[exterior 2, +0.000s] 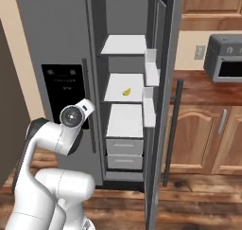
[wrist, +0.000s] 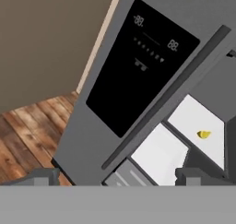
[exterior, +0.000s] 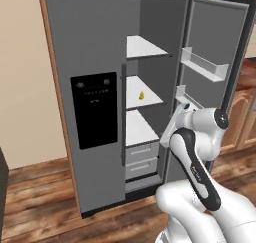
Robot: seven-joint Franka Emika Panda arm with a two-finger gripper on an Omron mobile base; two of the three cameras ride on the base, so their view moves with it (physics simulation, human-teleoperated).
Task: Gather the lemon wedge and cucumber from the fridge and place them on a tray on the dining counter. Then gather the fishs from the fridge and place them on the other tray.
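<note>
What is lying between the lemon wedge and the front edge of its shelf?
Nothing: the white shelf is bare in front of the lemon wedge, seen in the right base view.

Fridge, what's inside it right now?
A lemon wedge lies on the middle shelf of the open fridge; other shelves look bare. The closed drawers hide their contents.

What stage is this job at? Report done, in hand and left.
Done: the fridge door stands open. In hand: nothing; the gripper is open and empty, facing the fridge. Left: the lemon wedge still lies on the middle shelf. Cucumber, fish and trays are not seen, so all carrying remains.
</note>
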